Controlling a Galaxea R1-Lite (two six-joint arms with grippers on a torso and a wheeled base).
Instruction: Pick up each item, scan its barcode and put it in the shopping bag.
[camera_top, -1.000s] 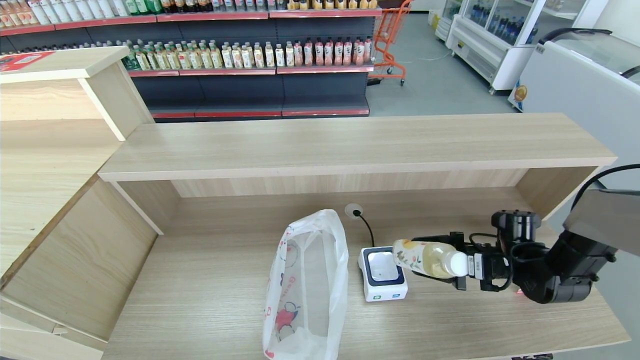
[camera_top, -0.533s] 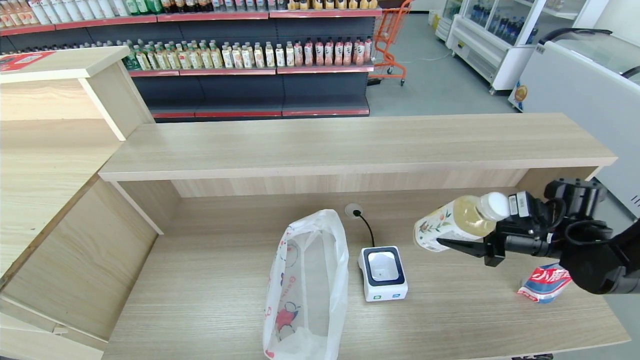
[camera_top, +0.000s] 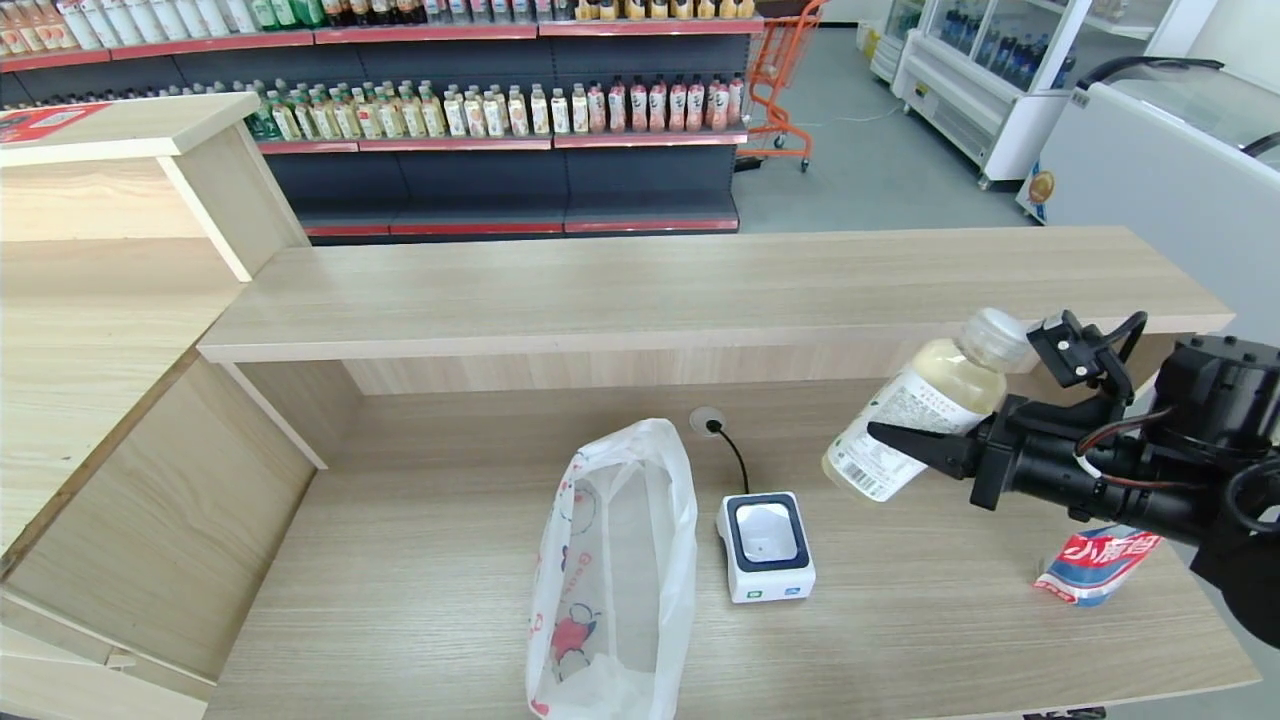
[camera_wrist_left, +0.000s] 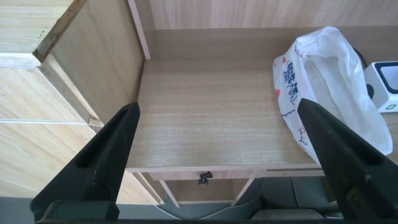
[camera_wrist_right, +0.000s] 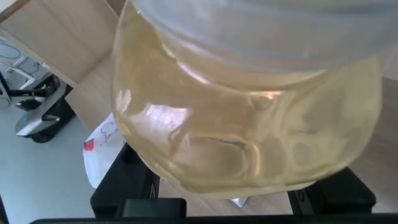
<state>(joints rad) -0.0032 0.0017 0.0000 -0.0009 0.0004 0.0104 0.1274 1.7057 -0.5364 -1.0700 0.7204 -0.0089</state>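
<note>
Bottle (camera_top: 920, 415), clamped in the right gripper (camera_top: 893, 428), has risen from just above the scanner (camera_top: 763, 545) to high on its right, barcode (camera_top: 866, 470) now showing. Probably still being scanned, so the bag (camera_top: 615, 560) comes later.

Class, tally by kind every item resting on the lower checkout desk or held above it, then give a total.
Drink bottle: 1
Plastic shopping bag: 1
Barcode scanner: 1
Blue, white and red packet: 1
Total: 4
</note>
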